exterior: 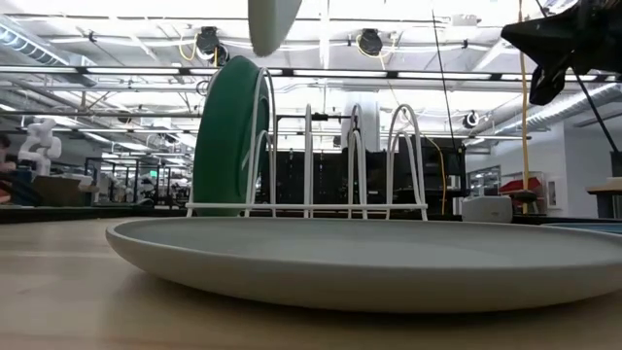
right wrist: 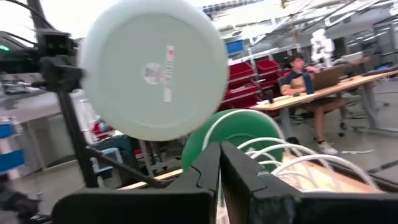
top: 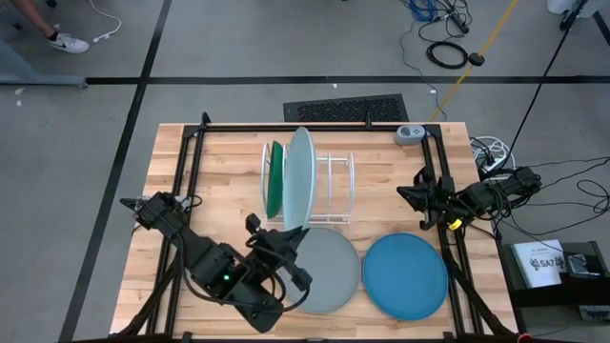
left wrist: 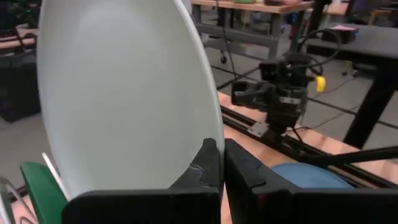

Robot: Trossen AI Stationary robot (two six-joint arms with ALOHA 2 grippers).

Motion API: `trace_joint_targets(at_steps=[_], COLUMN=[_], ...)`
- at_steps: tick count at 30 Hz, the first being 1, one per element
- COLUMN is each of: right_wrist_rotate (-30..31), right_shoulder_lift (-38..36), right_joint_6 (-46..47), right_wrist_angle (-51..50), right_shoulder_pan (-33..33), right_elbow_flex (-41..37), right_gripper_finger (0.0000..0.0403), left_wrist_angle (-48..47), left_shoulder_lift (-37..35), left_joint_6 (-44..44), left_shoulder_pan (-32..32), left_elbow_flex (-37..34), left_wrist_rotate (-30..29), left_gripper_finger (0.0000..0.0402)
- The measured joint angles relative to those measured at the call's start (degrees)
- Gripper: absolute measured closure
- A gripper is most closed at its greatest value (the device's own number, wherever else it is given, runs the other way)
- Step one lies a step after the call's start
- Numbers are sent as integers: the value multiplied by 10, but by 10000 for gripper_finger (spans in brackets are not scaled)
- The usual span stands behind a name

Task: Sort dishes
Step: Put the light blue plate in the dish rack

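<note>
The pale light blue plate (top: 299,179) stands on edge in the air over the white wire rack (top: 334,186), and my left gripper (top: 289,240) is shut on it. In the low view its lower rim (exterior: 273,23) hangs well above the rack's wires. The dark green plate (top: 275,178) stands upright in a slot at the rack's left end. The grey plate (top: 326,271) and the medium blue plate (top: 405,276) lie flat on the table, near side. My right gripper (top: 405,194) waits shut and empty at the table's right. My left gripper pinches the pale light blue plate by its rim (left wrist: 217,132) between the two fingers (left wrist: 206,163), at the part of the rim nearest the table's near edge. The fingers come from the near side, roughly level. The plate is lifted clear and stands upright on edge beyond them.
Black frame rails (top: 191,171) run along the table's left, far and right sides. A small grey device (top: 410,134) sits at the far right corner. The rack's slots right of the green plate hold nothing. A person (right wrist: 298,74) sits at a desk beyond the table.
</note>
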Motion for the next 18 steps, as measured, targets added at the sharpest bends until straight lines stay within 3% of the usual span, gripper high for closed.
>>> trace_joint_targets(at_steps=[4,11,14,18], right_wrist_rotate=[-18,-42,-48,-59], right_shoulder_lift=[0,0,0,0], right_joint_6=[11,26,26,28], right_wrist_angle=[0,0,-1,-6], right_shoulder_pan=[0,1,1,1], right_elbow_flex=[0,0,0,0], right_gripper_finger=[394,394,394,394], left_wrist_angle=[83,500,532,489], left_shoulder_lift=[1,1,-10,-42], left_joint_6=[46,437,516,500], left_shoulder_pan=[-2,-5,5,33], left_elbow_flex=[-30,-88,-90,-90], left_wrist_rotate=[24,187,190,203], left_gripper_finger=[402,402,402,402])
